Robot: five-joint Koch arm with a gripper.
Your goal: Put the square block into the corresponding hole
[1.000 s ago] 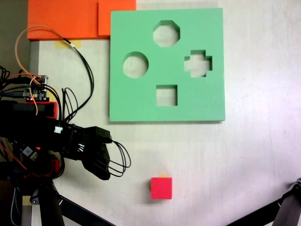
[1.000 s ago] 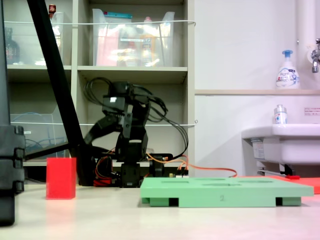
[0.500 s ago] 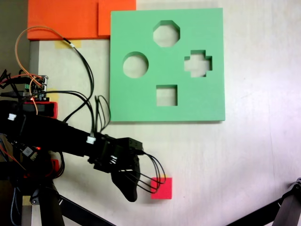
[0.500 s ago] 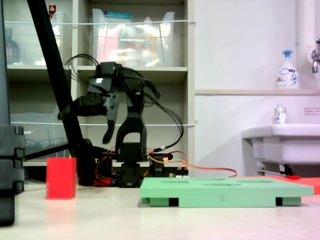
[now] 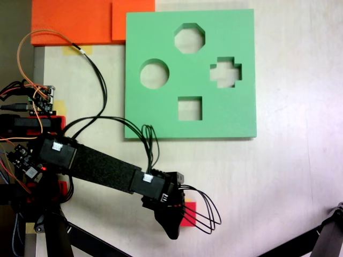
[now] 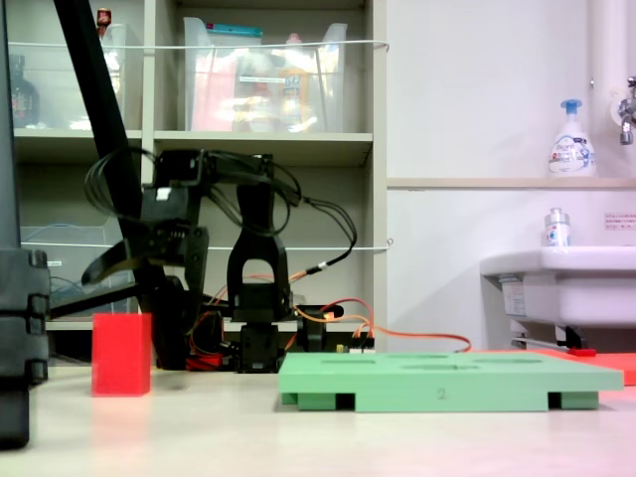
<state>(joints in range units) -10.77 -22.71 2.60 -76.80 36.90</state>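
The end effector (image 5: 172, 227) is hovering over the square block (image 5: 187, 219), jaws spread apart and gripping nothing; the block is sitting on the surface, well apart from the hole (image 5: 189, 108); grasping and carrying are looking undone

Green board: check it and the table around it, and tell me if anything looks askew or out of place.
Nothing stands out. The board lies flat and square on the table, its cutouts, the square hole included, all empty. The red block stands upright off the board, with the hand over it.
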